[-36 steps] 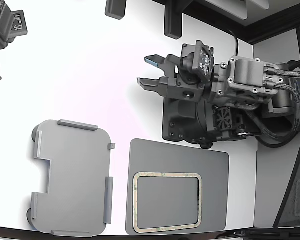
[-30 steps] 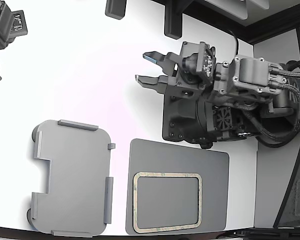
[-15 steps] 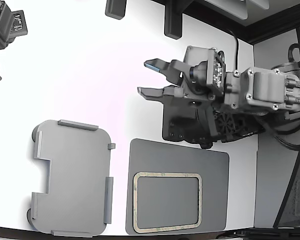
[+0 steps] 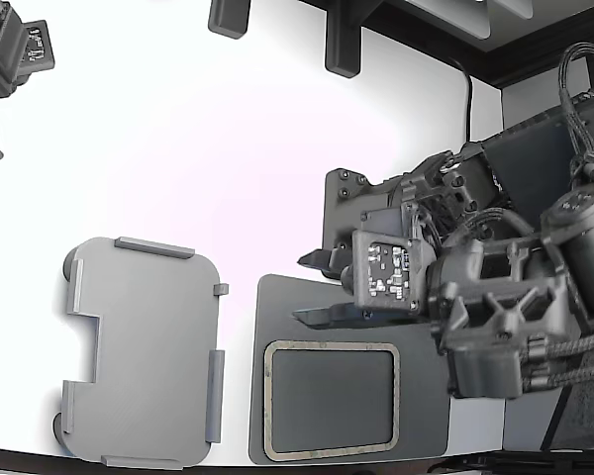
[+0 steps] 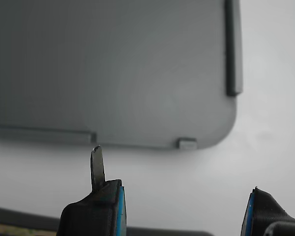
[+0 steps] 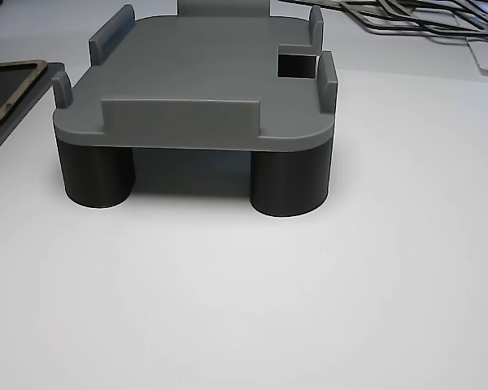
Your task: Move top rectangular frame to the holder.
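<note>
While hovering with jaws apart at centre right, gripper (image 4: pixel 313 288) above dark mat (image 4: pixel 426 327); rectangular frame (image 4: pixel 332 401) lower centre, holder (image 4: pixel 144 351) lower left

Your arm enters from the exterior view's right and reaches toward that view's left, with the wrist section and its cable bundles filling the right side of the picture. The gripper (image 4: pixel 310 288) points to the exterior view's left. Its two dark fingers (image 4: pixel 322 316) are spread, with a clear gap between them and nothing held in that gap. The upper finger sits slightly farther back than the lower one. In the wrist view, the gripper (image 5: pixel 184 196) shows both fingertips (image 5: pixel 108 194) well apart, each with a blue inner pad. A thin metal blade stands up from one fingertip.
</note>
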Motion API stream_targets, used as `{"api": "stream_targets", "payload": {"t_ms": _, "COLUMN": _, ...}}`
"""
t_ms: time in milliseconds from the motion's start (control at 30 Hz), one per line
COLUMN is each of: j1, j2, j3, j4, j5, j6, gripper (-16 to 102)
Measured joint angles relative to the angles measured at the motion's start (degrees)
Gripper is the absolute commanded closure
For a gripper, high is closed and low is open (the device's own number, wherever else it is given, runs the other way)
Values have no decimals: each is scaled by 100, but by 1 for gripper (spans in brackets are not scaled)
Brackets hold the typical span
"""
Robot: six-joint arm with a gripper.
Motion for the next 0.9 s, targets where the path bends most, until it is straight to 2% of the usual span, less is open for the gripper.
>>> {"api": "stream_targets", "payload": {"t_ms": 133, "j1": 501, "j2": -466, "j3": -141, "j4": 220, "j5": -105, "j6": 738, "gripper": -14}}
{"api": "stream_targets", "payload": {"t_ms": 233, "j1": 870, "j2": -809, "j3": -272, "j4": 396, "j5": -105, "j6": 1239, "gripper": -10}}
{"api": "stream_targets", "payload": {"t_ms": 300, "j1": 1090, "j2": -1011, "j3": -281, "j4": 483, "j5": -132, "j6": 1573, "gripper": -14}}
{"api": "stream_targets", "payload": {"t_ms": 467, "j1": 1248, "j2": -1494, "j3": -360, "j4": 712, "j5": -773, "j6": 2092, "gripper": -14}}
{"api": "stream_targets", "payload": {"t_ms": 667, "j1": 1283, "j2": -1591, "j3": -132, "j4": 721, "j5": -1292, "j6": 1969, "gripper": -14}}
{"api": "stream_targets", "payload": {"t_ms": 900, "j1": 1389, "j2": -1617, "j3": 466, "j4": 185, "j5": -1406, "j6": 1811, "gripper": -14}}
